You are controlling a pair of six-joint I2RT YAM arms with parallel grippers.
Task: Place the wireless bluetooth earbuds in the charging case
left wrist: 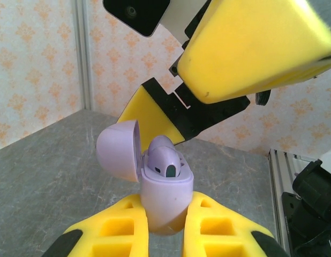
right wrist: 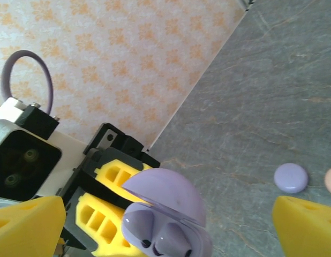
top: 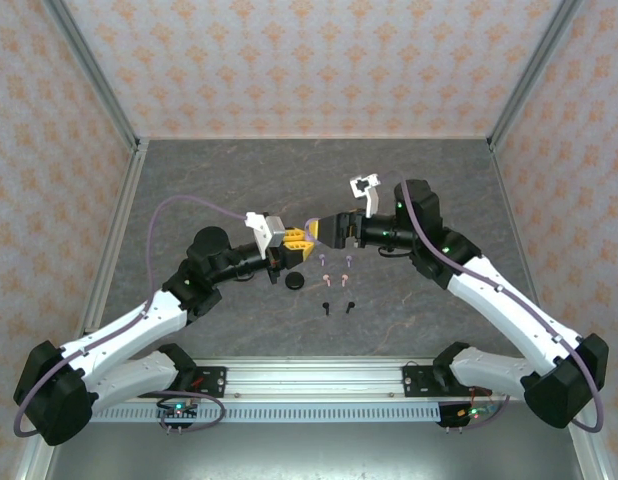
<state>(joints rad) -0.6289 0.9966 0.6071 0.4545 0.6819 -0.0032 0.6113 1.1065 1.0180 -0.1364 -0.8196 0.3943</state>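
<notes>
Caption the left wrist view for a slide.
The left gripper holds the open lilac charging case, a lilac earbud seated inside; the right gripper stands open nearby.

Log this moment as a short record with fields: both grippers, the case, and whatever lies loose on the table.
left gripper: shut on the lilac charging case
case lid: open, tipped back
inside the case: two lilac earbuds, seated side by side
right gripper: open, jaws wide on either side of the case
table: loose buds, a lilac pair, a pink pair and a black pair; also a black disc
</notes>
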